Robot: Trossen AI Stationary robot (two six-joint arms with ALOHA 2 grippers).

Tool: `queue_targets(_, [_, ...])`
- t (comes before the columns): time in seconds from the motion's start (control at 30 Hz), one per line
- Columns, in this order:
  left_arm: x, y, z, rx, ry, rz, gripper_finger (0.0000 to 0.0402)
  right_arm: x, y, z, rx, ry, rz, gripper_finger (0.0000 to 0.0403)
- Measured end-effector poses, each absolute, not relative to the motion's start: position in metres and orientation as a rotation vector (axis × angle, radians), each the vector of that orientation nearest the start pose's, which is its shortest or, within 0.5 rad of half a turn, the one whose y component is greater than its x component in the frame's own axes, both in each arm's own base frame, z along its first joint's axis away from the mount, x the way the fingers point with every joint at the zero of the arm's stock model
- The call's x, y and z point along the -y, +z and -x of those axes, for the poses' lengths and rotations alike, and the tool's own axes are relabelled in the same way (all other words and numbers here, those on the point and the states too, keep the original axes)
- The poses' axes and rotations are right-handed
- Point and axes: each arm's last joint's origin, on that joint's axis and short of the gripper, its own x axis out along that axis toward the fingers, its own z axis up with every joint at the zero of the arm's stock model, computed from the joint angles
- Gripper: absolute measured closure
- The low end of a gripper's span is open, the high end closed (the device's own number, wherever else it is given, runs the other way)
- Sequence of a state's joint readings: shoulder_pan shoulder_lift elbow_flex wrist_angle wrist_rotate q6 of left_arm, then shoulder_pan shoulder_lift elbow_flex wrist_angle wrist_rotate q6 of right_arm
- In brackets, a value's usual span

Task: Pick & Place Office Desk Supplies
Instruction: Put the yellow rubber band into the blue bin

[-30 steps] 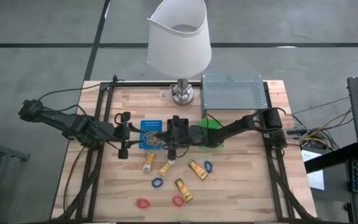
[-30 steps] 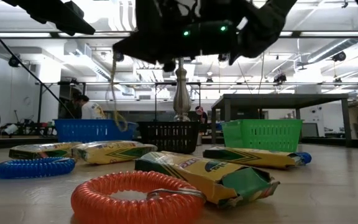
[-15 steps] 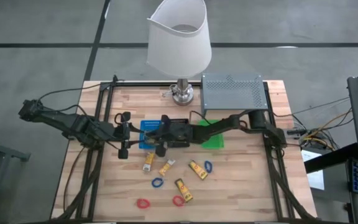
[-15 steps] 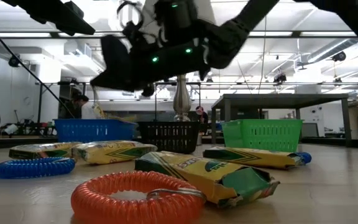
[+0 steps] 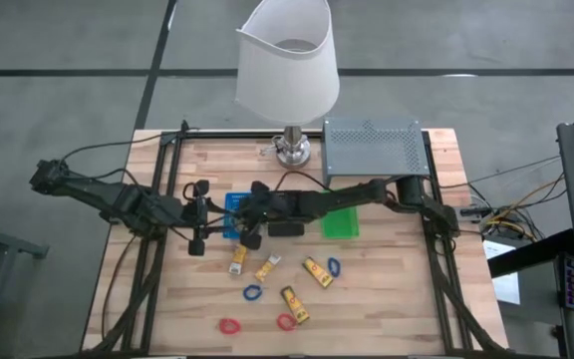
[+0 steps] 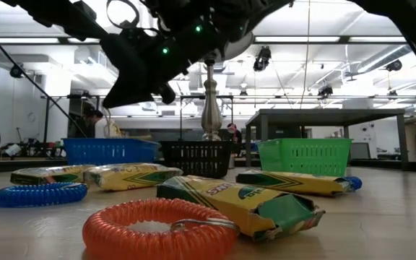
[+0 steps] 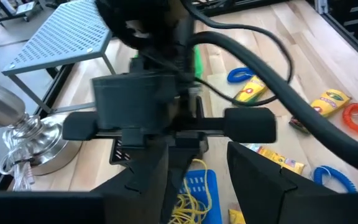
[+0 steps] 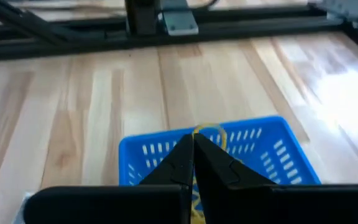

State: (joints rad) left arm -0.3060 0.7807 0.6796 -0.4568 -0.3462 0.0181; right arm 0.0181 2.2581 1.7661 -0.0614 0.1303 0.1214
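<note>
My right gripper [image 5: 247, 214] reaches in from the table's right and hangs over the blue tray [image 5: 233, 204], shut on a thin tan rubber band [image 8: 207, 131]. More tan rubber bands [image 7: 191, 198] lie inside that tray. My left gripper [image 5: 198, 216] waits open just left of the blue tray, pointing at it. Yellow packets [image 5: 265, 267] [image 5: 316, 271] [image 5: 294, 304], blue rings [image 5: 253, 293] [image 5: 334, 267] and red rings [image 5: 229, 326] [image 5: 286, 321] lie flat on the wood nearer the front edge. My right gripper pinches the rubber band between its two shut fingertips [image 8: 185, 152], and a small loop of the band [image 8: 209, 129] shows just past the tips. The fingers slant down toward the table's left. The band is lifted clear above the blue tray [image 8: 266, 146].
A black tray [image 5: 287, 228] and a green tray [image 5: 341, 221] stand right of the blue one. The grey perforated shelf [image 5: 372, 145] and the lamp [image 5: 287, 70] stand at the far edge. Dark frame rails [image 5: 157, 189] run along both table sides.
My right gripper has moved a little toward the table's left and down, still above the blue tray, staying shut and carrying the rubber band. In the low view it has also tipped and sunk a little. My left arm has kept still.
</note>
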Motion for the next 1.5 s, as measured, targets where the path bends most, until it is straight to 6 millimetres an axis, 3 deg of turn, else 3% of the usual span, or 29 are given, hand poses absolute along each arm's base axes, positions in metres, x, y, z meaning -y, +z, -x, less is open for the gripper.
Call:
queue_targets(0.27, [0.040, 0.274, -0.158, -0.529, 0.039, -0.197, 0.0233, -0.005, 0.205, -0.515, -0.586, -0.139, -0.059, 0.0395])
queue_targets(0.73, [0.039, 0.274, -0.158, -0.527, 0.040, -0.196, 0.0233, -0.003, 0.213, -0.521, -0.471, -0.102, 0.074, 0.0395])
queue_targets(1.5, [0.039, 0.274, -0.158, -0.527, 0.040, -0.196, 0.0233, -0.003, 0.220, -0.524, -0.384, -0.089, 0.152, 0.0395])
